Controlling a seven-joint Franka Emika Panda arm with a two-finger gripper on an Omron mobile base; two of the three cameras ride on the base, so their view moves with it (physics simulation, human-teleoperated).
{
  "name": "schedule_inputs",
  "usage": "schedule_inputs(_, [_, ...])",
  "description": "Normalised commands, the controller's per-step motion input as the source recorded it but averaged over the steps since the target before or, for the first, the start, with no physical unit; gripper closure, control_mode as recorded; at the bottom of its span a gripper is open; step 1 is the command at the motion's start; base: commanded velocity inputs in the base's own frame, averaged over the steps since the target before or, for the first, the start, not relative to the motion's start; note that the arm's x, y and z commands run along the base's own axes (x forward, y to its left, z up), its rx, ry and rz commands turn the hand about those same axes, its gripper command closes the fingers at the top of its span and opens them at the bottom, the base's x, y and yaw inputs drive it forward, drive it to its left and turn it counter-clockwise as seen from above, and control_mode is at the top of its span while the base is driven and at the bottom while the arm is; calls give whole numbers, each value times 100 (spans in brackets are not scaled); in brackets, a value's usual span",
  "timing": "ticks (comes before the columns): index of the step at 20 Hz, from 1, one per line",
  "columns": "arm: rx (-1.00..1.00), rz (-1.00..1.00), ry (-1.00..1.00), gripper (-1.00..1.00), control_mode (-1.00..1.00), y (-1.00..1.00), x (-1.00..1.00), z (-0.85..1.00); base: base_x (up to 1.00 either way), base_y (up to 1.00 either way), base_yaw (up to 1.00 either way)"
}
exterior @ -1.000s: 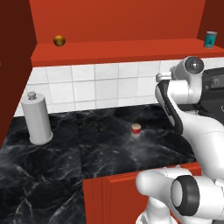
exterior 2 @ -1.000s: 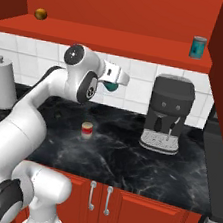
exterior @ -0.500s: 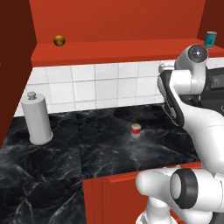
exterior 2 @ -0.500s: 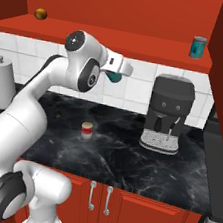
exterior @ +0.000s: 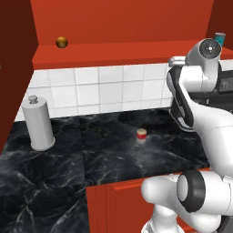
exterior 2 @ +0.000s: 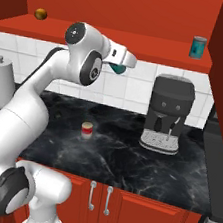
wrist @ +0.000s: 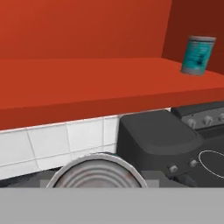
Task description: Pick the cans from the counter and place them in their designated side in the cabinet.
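Note:
My gripper (exterior 2: 124, 65) is shut on a teal can (exterior 2: 119, 68), held up just below the front edge of the cabinet's red shelf (exterior 2: 143, 45). The hand view looks over the held can's silvery ribbed top (wrist: 98, 173) toward the shelf (wrist: 87, 83). A second teal can (exterior 2: 197, 47) (wrist: 197, 55) (exterior: 220, 38) stands upright at the right end of that shelf, near the red side wall. A red can with a cream top (exterior: 141, 135) (exterior 2: 86, 129) stands on the black marble counter (exterior: 91, 159) (exterior 2: 126, 159), well below the gripper.
A dark coffee machine (exterior 2: 168, 114) (wrist: 153, 140) stands on the counter right of the gripper. A tall grey cylinder with a knob (exterior: 38, 123) (exterior 2: 1, 81) is at the counter's left. A golden-brown ball (exterior: 62, 42) (exterior 2: 40, 14) sits at the shelf's left end.
The arm has risen with the teal can, from in front of the tiled wall up to the level of the shelf's front edge. Nothing else has moved.

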Motion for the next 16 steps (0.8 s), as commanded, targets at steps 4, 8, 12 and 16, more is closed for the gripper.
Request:
schedule_inputs(4, [-3, -2, -11, 100, -100, -8, 3, 23, 0, 0, 0])
schedule_inputs(8, [-1, -2, -7, 100, -100, -11, 1, 28, 0, 0, 0])
schedule_inputs(12, [0, -1, -5, 100, -100, -16, 3, 26, 0, 0, 0])
schedule_inputs(16, [0, -1, -2, 100, -100, -14, 6, 26, 0, 0, 0])
